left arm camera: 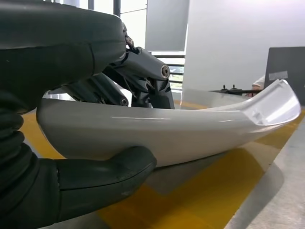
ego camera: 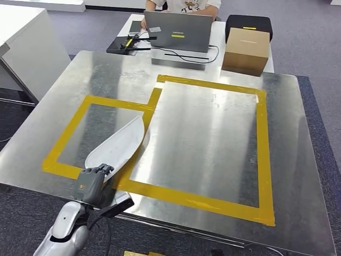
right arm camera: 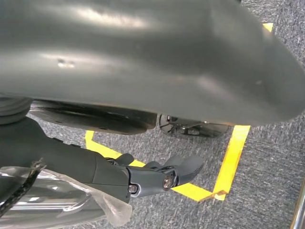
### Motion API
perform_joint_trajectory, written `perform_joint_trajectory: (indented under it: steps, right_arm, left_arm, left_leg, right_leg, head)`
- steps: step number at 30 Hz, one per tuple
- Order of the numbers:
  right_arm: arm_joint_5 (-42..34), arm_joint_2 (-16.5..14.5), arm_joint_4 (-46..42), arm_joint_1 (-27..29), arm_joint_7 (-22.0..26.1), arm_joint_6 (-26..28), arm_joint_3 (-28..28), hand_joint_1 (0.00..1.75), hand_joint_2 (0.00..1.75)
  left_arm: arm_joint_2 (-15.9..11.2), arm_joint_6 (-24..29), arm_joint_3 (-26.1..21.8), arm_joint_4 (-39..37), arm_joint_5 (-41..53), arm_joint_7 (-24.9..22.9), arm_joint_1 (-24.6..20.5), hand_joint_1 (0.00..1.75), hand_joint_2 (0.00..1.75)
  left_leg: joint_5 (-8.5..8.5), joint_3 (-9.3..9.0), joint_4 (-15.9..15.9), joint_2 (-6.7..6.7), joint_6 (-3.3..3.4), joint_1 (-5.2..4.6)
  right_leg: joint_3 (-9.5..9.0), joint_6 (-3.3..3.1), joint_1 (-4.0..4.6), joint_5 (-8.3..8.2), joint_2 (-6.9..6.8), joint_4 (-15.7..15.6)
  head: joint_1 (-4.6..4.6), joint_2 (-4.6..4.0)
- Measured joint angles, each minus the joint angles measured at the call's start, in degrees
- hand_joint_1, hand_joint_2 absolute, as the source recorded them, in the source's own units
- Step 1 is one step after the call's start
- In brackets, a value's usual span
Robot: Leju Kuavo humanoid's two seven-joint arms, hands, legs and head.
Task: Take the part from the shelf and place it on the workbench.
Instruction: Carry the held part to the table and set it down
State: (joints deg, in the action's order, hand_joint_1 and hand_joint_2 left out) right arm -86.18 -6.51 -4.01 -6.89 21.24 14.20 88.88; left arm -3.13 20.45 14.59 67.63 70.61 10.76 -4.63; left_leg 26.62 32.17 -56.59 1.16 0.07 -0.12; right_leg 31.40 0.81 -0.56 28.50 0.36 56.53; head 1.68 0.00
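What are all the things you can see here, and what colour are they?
Workbench: one, shiny silver metal, in the middle of the head view.
Tape outlines: two joined rectangles, yellow, on the workbench top.
Part: one, white and curved, held up over the left rectangle by the left hand.
Laptop: one, grey, on the white table behind the workbench.
Cardboard box: one, brown, right of the laptop.
Case: one, black, behind the cardboard box.
Person: one, light shirt, sitting behind the laptop.
Floor tape: yellow, on grey carpet.
Left hand: grey, gripping the part's near end.
Right hand: dark grey, hanging over the floor, holding nothing.
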Motion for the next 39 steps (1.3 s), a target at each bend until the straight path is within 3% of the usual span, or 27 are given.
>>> perform_joint_trajectory:
  steps: [8,12,22,26,39]
  right_arm:
    - [0.09,0.0,-0.07,-0.01,0.0,0.05,0.08,0.0,0.0]
    - [0.12,0.0,-0.08,-0.02,0.0,0.09,0.26,0.0,0.0]
    - [0.2,0.0,-0.09,-0.02,0.01,0.09,0.5,0.0,0.0]
    - [0.19,0.0,-0.1,-0.03,0.07,0.13,0.5,0.0,0.0]
    - [0.11,0.0,-0.1,0.0,0.13,0.53,0.5,0.0,0.0]
  left_arm:
    - [-0.01,0.84,-0.01,-3.13,0.85,-0.85,-1.49,1.75,1.75]
    - [-0.02,1.38,-0.13,-3.78,1.61,-1.74,-1.68,0.0,1.75]
    - [0.0,2.25,-0.6,-4.61,2.15,-2.5,-2.42,0.0,1.75]
    - [0.03,2.34,-0.92,-4.68,1.6,-2.48,-2.9,0.0,0.0]
    - [0.06,4.99,-4.27,-5.14,-0.76,-1.41,-2.09,0.0,0.0]
  left_leg:
    - [0.02,-0.29,0.0,0.04,0.04,-0.03]
    - [-0.01,-0.34,0.0,0.04,0.05,-0.03]
    - [-0.05,-0.39,0.0,0.03,0.05,-0.03]
    - [-0.02,-0.39,0.0,0.03,0.07,-0.03]
    - [-0.03,-0.33,-0.01,0.02,0.07,-0.03]
  right_leg:
    - [-0.36,0.01,-0.02,0.0,-0.11,-0.02]
    - [-0.42,0.03,-0.01,-0.02,-0.12,-0.02]
    - [-0.41,0.11,-0.02,-0.07,-0.1,-0.01]
    - [-0.4,0.11,-0.02,-0.06,-0.09,-0.01]
    - [-0.32,0.11,-0.02,-0.07,-0.05,-0.01]
  head:
    - [0.01,0.0]
    - [0.0,0.0]
    - [0.01,0.0]
    - [0.0,0.0]
    - [0.01,0.0]
